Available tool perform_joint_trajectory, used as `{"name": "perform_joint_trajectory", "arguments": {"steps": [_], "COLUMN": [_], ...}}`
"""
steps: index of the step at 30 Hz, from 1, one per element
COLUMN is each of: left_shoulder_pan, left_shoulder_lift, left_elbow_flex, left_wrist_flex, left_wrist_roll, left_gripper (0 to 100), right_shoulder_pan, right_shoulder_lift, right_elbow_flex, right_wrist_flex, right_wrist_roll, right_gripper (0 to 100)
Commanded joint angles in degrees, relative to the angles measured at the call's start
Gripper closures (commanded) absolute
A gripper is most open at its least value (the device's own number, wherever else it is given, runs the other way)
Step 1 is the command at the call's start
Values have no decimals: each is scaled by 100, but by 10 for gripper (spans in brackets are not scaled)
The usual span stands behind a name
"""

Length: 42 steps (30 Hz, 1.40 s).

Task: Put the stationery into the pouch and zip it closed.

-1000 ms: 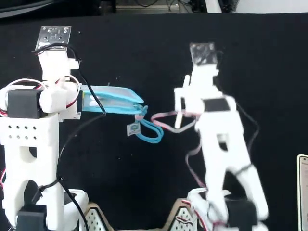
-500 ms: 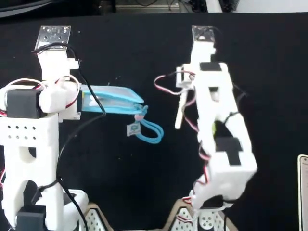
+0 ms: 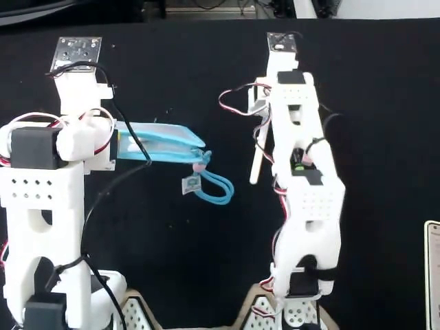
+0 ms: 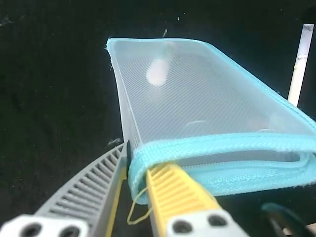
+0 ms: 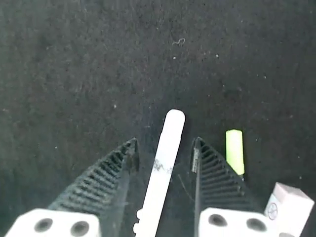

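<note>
A translucent light-blue pouch (image 3: 161,143) is held up over the black table with its blue strap loop (image 3: 214,188) trailing off one end. My left gripper (image 3: 115,146) is shut on the pouch's other end. In the left wrist view its fingers (image 4: 170,195) pinch the teal zip edge of the pouch (image 4: 197,118). A white pen (image 3: 258,159) lies to the right of the pouch, beside my right arm (image 3: 299,144). In the right wrist view my right gripper (image 5: 164,145) stands open with one finger on each side of the white pen (image 5: 165,158). A green marker (image 5: 234,150) lies just outside one finger.
A small white box (image 5: 287,202) lies near the green marker. A white card (image 3: 433,275) sits at the table's right edge. Both arm bases stand at the front edge. The white pen (image 4: 299,66) also shows beyond the pouch.
My right arm has come down from a folded pose and stretched out over the white pen. The left arm and the pouch have stayed in place.
</note>
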Motion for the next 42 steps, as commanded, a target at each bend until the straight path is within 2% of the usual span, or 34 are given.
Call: {"name": "perform_joint_trajectory", "arguments": {"steps": [1,9,16,22,27,33,39,42], "left_shoulder_pan": [57,57,57,57,57,57,57,57], "left_shoulder_lift": [-70,-70,-70,-70,-70,-70,-70,-70], "left_elbow_flex": [-321,-321,-321,-312,-312,-312,-312,-321], "left_wrist_flex": [-9,-9,-9,-9,-9,-18,-18,-18], "left_wrist_roll": [-44,-35,-26,-26,-26,-18,-18,-18], "left_gripper": [970,970,970,970,970,970,970,970], "right_shoulder_pan": [62,62,176,193,220,229,193,123], "right_shoulder_lift": [558,1921,2791,3125,2642,1938,224,-945], "right_elbow_flex": [-1411,-3503,-5464,-6668,-6615,-6185,-4004,-2835], "right_wrist_flex": [598,1688,2453,2998,3437,3473,3473,3446], "right_wrist_roll": [-53,-62,-53,-26,-9,-18,9,352], "right_gripper": [837,848,985,981,981,981,981,988]}}
